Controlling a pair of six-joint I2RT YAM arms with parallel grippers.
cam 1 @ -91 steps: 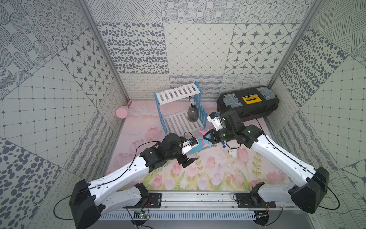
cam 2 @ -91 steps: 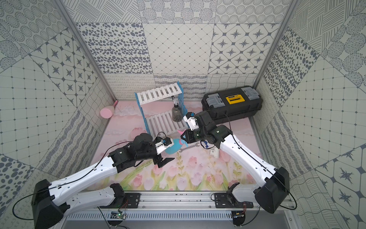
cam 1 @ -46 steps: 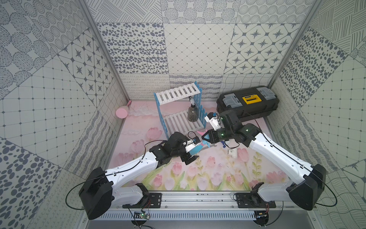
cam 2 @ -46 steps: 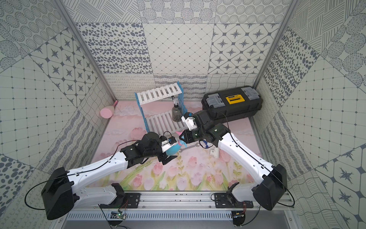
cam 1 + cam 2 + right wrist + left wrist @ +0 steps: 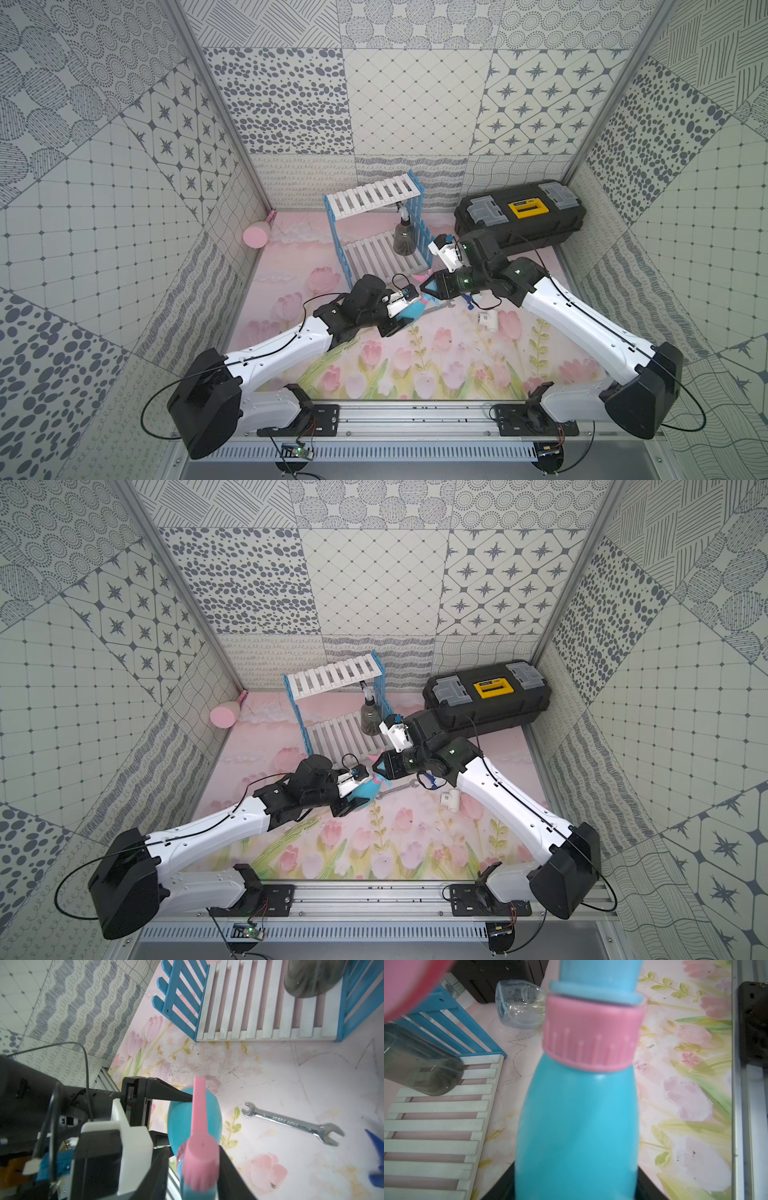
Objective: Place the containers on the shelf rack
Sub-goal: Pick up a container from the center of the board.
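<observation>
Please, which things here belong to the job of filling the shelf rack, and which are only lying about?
Belong to the job:
shelf rack
smoky spray bottle, already on its lower shelf
teal spray bottle
clear spray bottle, lying down
pink bottle, lying in the far corner

Lying about:
black toolbox
wrench
white pipe fitting

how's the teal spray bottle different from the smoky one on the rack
Look: the teal spray bottle is opaque with a pink collar and head; the smoky bottle is dark and see-through.
Place: the smoky bottle sits on the lower shelf of the shelf rack; the teal spray bottle is off the rack, clamped in the left gripper.
Pose: the smoky bottle stands upright; the teal spray bottle is tilted.
Both are small spray bottles.
</observation>
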